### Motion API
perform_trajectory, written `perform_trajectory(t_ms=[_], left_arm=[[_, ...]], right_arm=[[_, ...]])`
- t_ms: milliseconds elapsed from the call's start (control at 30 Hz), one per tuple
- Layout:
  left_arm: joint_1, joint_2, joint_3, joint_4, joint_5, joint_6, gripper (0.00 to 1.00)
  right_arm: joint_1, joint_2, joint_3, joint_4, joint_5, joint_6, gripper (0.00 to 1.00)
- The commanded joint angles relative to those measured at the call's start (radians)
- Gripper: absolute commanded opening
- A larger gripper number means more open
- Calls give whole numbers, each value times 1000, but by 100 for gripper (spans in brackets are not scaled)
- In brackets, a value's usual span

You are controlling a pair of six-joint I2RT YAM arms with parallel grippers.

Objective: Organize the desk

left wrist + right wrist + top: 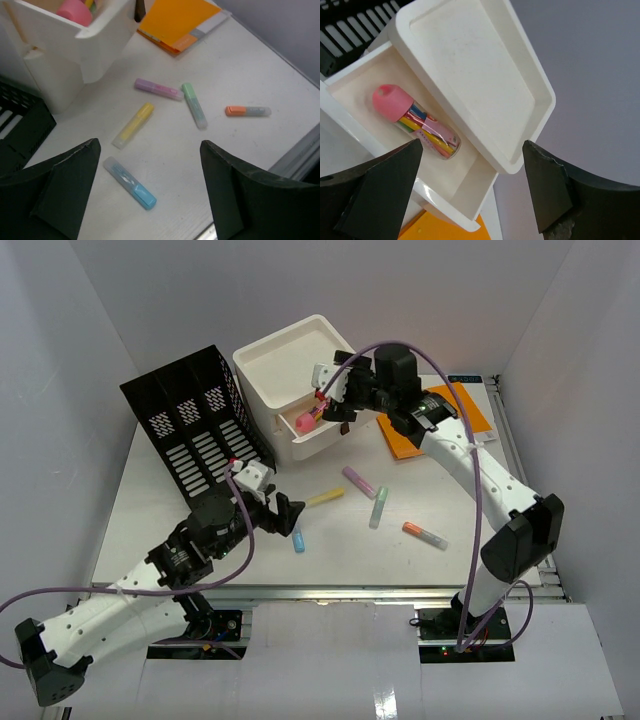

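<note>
The desk (350, 558) is a white tabletop with several highlighters lying loose on it: yellow (325, 497), purple (359, 482), green (378, 507), orange (424, 534) and blue (298, 539). My left gripper (284, 514) is open and empty, well above the desk, with the blue highlighter (131, 183) below and between its fingers (65, 185). My right gripper (335, 400) is open and empty over the pulled-out drawer (470, 192) of the white drawer box (300, 360). A clear tube of pens with a pink cap (415, 120) lies in that drawer.
A black slotted file organizer (195, 420) stands at the back left beside the box. An orange notebook (440, 425) lies at the back right, partly under my right arm. A metal rail (350, 590) runs along the front edge. White walls enclose the desk.
</note>
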Motion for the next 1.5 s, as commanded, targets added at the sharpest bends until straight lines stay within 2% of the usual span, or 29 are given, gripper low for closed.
perform_trajectory(t_ms=[0, 67, 167, 200, 333, 400, 500, 633, 800, 933, 1033, 1133, 1233, 1333, 1467], left_arm=[[0, 151, 145, -34, 156, 5, 77], [0, 252, 238, -70, 200, 13, 61], [0, 413, 373, -134, 228, 43, 35], [0, 457, 444, -155, 237, 62, 27], [0, 657, 650, -252, 266, 129, 18], [1, 775, 752, -321, 259, 168, 16], [2, 905, 900, -377, 242, 252, 15], [17, 1080, 1036, -411, 195, 319, 17], [70, 1232, 1226, -454, 190, 351, 24], [104, 1320, 1334, -477, 135, 357, 38], [134, 1374, 1405, -508, 58, 364, 56], [161, 1383, 1419, -507, 2, 370, 75], [192, 1375, 1413, -496, -57, 365, 89], [217, 1368, 1407, -490, -70, 362, 95], [227, 1363, 1401, -478, -76, 365, 97]], right_arm=[[-129, -166, -25, -21, -314, 276, 85], [-244, -239, -124, -16, -546, 406, 76], [-384, -355, -338, -17, -809, 477, 48], [-403, -398, -415, -5, -838, 475, 41], [-468, -618, -752, 161, -851, 539, 30], [-523, -696, -898, 272, -889, 604, 28], [-658, -785, -1031, 443, -968, 675, 27], [-727, -819, -1097, 498, -1015, 703, 27], [-746, -814, -1100, 507, -1023, 725, 28], [-745, -814, -1098, 507, -1026, 733, 29], [-748, -816, -1098, 505, -1020, 731, 29], [-750, -814, -1098, 505, -1022, 736, 30], [-750, -813, -1096, 505, -1020, 736, 30], [-751, -808, -1098, 505, -1019, 736, 30], [-758, -803, -1099, 507, -1019, 736, 30]])
